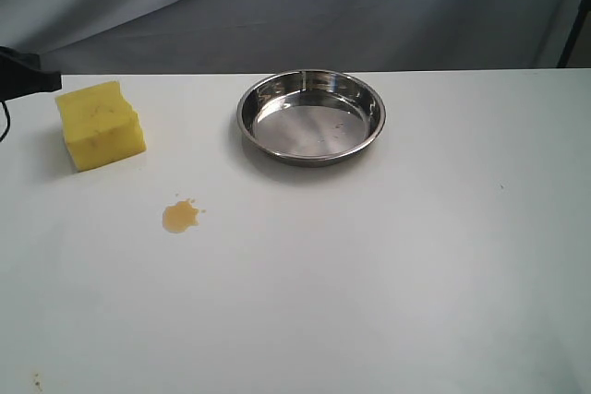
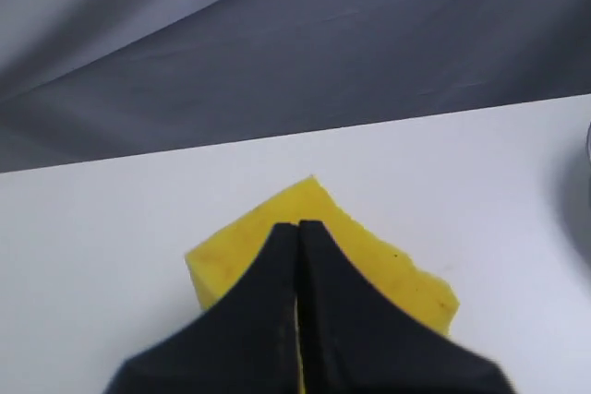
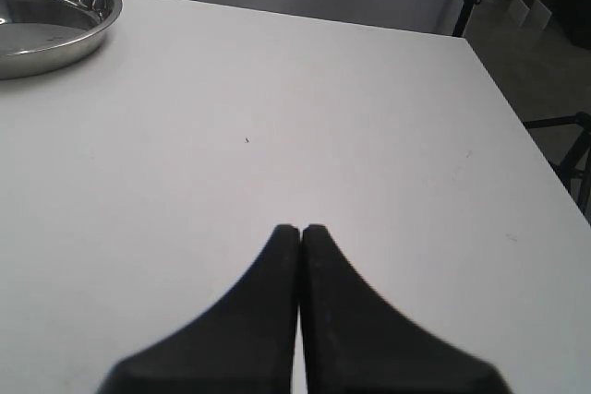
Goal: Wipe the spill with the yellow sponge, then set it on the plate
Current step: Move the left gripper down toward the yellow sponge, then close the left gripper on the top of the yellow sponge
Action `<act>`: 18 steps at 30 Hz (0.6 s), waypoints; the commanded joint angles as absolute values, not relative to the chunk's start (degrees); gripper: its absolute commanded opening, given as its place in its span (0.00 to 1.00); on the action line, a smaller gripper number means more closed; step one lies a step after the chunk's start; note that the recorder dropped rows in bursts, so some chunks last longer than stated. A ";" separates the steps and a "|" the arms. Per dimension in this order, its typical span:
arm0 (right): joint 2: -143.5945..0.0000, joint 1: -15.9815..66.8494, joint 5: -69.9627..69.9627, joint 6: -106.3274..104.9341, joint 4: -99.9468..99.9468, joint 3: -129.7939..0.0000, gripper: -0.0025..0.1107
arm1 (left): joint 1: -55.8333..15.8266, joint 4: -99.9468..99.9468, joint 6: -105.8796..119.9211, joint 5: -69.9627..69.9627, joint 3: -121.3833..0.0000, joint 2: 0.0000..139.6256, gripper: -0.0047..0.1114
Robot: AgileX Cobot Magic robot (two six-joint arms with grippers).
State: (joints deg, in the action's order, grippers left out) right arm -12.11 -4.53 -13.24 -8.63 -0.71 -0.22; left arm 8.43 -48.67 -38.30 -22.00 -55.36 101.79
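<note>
My left arm (image 1: 23,76) pokes in from the left edge in the exterior view. Only a dark bit of it shows there, just beside the yellow sponge (image 1: 100,124). My left gripper (image 2: 298,225) has its two black fingers pressed together with nothing between them. In the left wrist view the tips point at the top of the sponge. They do not touch it.

My right gripper (image 3: 299,228) is pressed together too, and it holds nothing. It hangs over a bare part of the white tabletop (image 1: 416,274). The exterior view does not show my right arm at all.

The sponge sits on the tabletop at the back left. The spill (image 1: 180,216) is a small orange-brown blotch near the sponge, closer to the front, and not touching it. The plate (image 1: 244,117) is shiny and round. It sits at the back, near the middle, well apart from the sponge.

Only the exterior view shows the spill. The left wrist view shows the sponge up close, with a corner pointing at the grey cloth (image 1: 277,6) behind the tabletop. The right wrist view shows one side of the plate, well apart from my right gripper. It also shows the far edge of the tabletop, with the floor and dark stand legs past it.
</note>
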 commanded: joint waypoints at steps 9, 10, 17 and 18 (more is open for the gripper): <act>-12.30 -4.73 -12.77 -8.59 -0.42 0.00 0.02 | 8.43 -51.71 -38.91 -32.03 -55.66 109.24 0.05; -12.30 -4.73 -12.77 -8.59 -0.42 0.00 0.02 | 8.43 -51.55 -38.91 -32.66 -55.66 109.51 0.05; -12.30 -4.73 -12.77 -8.45 -0.42 0.00 0.02 | 8.43 -51.55 -38.43 -32.71 -55.66 110.15 0.05; -12.30 -4.73 -12.77 -8.45 -0.42 0.00 0.02 | 8.43 -51.55 -38.43 -32.71 -55.66 110.15 0.05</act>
State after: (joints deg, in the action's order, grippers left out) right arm -12.11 -4.53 -13.24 -8.63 -0.71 -0.22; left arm 8.43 -51.48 -38.39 -31.74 -55.38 110.01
